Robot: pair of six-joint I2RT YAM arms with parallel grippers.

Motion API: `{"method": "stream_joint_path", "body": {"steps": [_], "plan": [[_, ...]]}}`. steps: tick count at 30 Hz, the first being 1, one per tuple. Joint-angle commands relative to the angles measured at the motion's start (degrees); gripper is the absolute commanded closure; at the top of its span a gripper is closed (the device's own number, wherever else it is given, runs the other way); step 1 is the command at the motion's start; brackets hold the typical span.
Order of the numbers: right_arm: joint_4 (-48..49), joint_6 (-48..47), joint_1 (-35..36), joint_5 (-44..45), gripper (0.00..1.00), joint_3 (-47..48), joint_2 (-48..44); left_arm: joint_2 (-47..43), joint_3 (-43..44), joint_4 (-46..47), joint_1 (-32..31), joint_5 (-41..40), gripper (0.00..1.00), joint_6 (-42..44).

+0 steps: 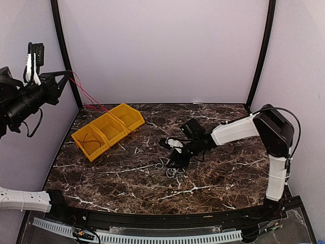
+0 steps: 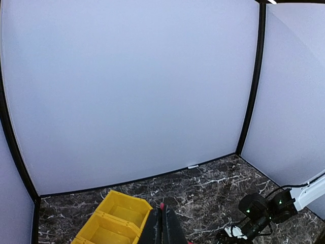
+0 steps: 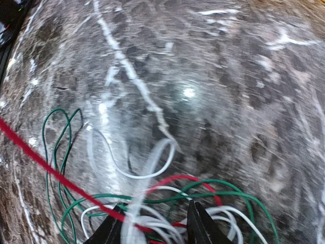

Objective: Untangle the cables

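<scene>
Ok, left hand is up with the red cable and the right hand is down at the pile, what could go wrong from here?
1. The right hand is open, with the white cable, green cable and red cable all crossing between its fingers. Closing now may pinch several at once and tighten the tangle.
2. The red cable runs up to the raised left hand, close by the yellow bins. More pull could snag or drag them.

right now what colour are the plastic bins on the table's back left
Yellow. The three joined plastic bins show best in the top external view.
</scene>
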Motion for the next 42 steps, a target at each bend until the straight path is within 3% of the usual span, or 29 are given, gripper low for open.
{"method": "stream_joint_path", "body": {"steps": [1, 11, 14, 18, 22, 30, 36, 42], "plan": [[-7.53, -0.77, -6.07, 7.56, 0.57, -4.76, -2.08, -0.57, 5.56, 0.61, 0.26, -6.09, 1.0, 3.68], [-7.86, -0.86, -9.79, 7.94, 0.57, -6.58, -3.87, -0.63, -4.44, 4.4, 0.31, -4.09, 1.0, 0.06], [-8.66, -1.64, -10.43, 8.67, 0.52, -6.6, -3.94, -0.35, -0.42, 3.2, 0.26, -5.96, 1.0, 2.52], [-10.41, -2.38, -12.08, 7.66, 0.5, -6.53, -2.2, 1.18, 13.75, 0.01, 0.26, -9.84, 1.0, 7.19], [-10.13, -1.45, -13.18, 5.79, 0.5, -6.64, -0.96, 4.48, 17.87, -2.93, 0.32, -10.01, 1.0, 6.34], [-9.48, -1.74, -13.48, 5.99, 0.51, -7.51, -2.3, 4.37, 3.7, 1.63, 0.3, -7.1, 1.0, 0.41], [-9.6, -2.02, -13.93, 5.91, 0.52, -7.48, -2.45, 5.29, -0.91, 0.5, 0.26, -4.02, 1.0, -3.1], [-13.3, -4.58, -13.99, 5.79, 0.5, -5.47, -10.07, 6.24, -6.78, 1.11, 0.28, 5.39, 1.0, -8.48]]}}
